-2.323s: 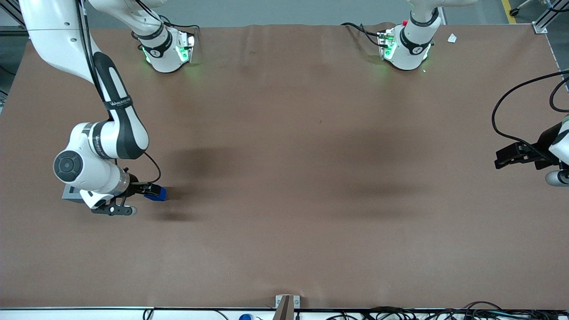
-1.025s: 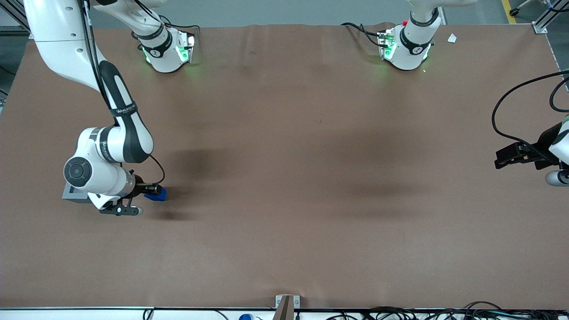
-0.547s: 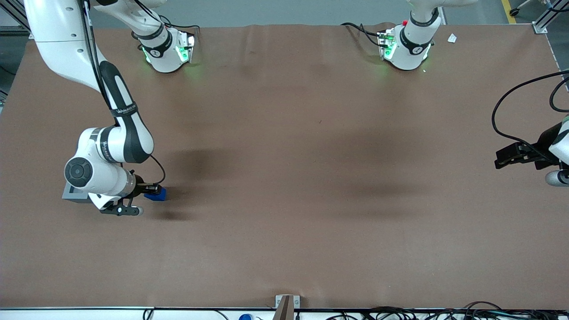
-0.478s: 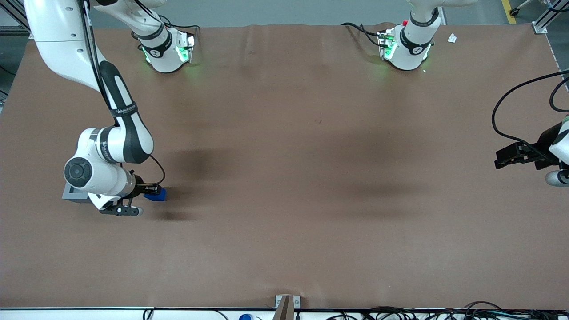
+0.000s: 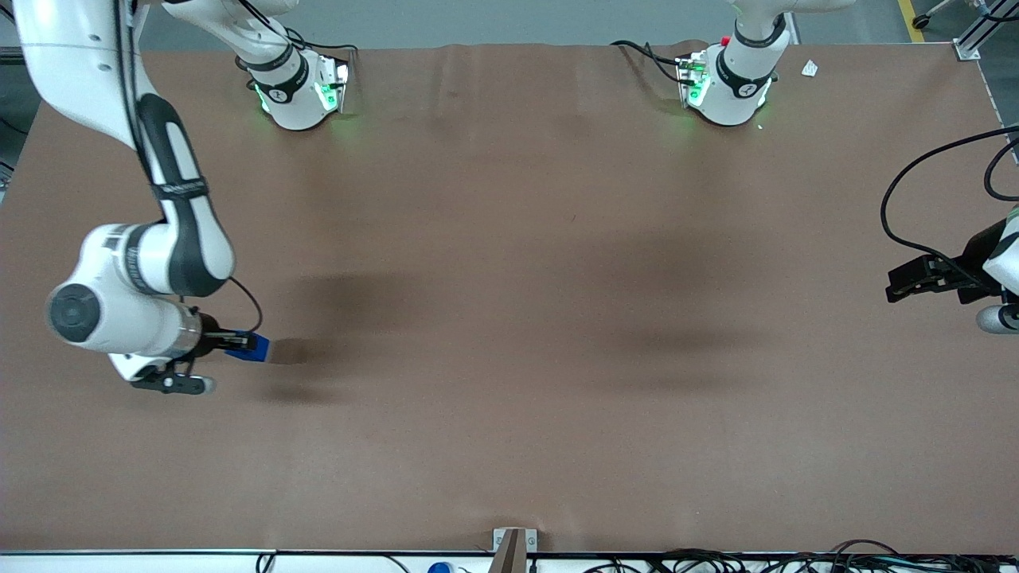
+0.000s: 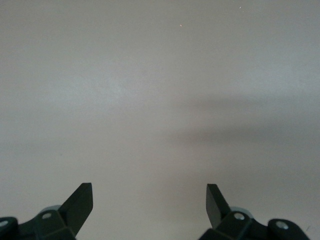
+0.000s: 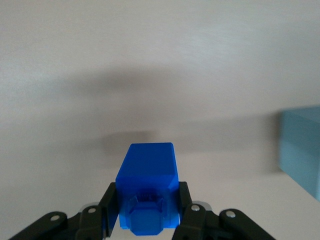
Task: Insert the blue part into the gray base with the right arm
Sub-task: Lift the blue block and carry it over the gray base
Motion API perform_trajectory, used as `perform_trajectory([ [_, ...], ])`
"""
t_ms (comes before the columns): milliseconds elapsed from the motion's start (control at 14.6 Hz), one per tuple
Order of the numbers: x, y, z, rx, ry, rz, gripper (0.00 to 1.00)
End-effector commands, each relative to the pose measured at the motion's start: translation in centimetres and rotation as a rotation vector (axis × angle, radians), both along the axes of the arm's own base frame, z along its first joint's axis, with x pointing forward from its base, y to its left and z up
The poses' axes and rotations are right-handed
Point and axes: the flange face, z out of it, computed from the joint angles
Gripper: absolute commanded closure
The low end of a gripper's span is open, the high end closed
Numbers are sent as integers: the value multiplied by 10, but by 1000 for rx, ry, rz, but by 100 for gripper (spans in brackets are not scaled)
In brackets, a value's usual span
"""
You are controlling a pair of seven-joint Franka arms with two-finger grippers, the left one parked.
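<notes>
In the front view, the right arm (image 5: 171, 199) reaches over the working arm's end of the brown table (image 5: 557, 318). Its gripper (image 5: 243, 344) sits just beside the arm's white wrist, and its fingers pinch the blue part (image 5: 253, 349), which pokes out past the fingertips. A shadow on the table just beside the blue part suggests the part is lifted off the surface, though this view does not settle it. The gray base does not show here; the wrist likely covers it.

In the right wrist view, the gripper (image 7: 146, 200) is pressed against both sides of the blue part (image 7: 147, 172), with the part's knob facing the camera. The gray base (image 7: 302, 150) stands on the table, well apart from the blue part and partly cut off by the frame.
</notes>
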Motion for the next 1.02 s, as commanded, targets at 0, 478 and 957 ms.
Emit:
perform_trajectory([
  [0,-8,-42,44,12,4,-39,96],
  [478,-41,-180,68,-25,10,4,96],
  [957,-43,-207,51,-15,-3,15,96],
])
